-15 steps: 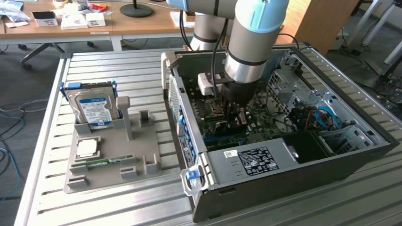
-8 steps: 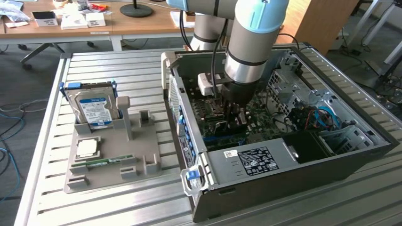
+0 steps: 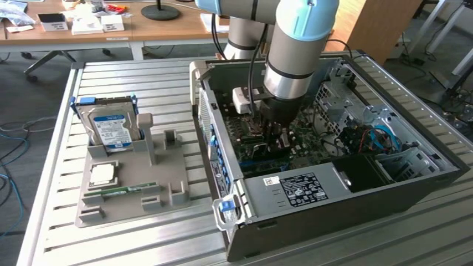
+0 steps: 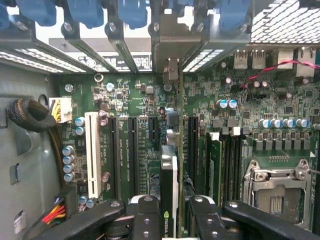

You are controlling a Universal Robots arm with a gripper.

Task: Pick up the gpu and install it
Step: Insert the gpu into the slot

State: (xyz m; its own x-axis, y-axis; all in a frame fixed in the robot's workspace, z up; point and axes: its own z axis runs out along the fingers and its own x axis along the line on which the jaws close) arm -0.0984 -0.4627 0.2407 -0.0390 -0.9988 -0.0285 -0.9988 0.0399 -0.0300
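Observation:
In the wrist view my gripper [image 4: 169, 212] is shut on the gpu [image 4: 169, 170], which I see edge-on as a thin card between the two black fingers [image 4: 148, 217]. The card stands upright over the motherboard [image 4: 130, 100], in line with a black expansion slot [image 4: 152, 132]. Its silver bracket end [image 4: 170, 47] reaches the rear slot openings of the case. In the exterior view the gripper [image 3: 270, 136] is lowered deep inside the open computer case [image 3: 414, 183], just above the green board, and the arm hides most of the card.
Left of the case, a grey holder [image 3: 133, 191] carries a hard drive [image 3: 111, 130], a processor chip [image 3: 102, 174] and a narrow memory stick [image 3: 122, 191]. Inside the case are the power supply [image 3: 299, 191], a white slot [image 4: 92, 152], installed memory [image 4: 215, 165], the processor socket [image 4: 277, 190] and a black cable bundle [image 4: 30, 115].

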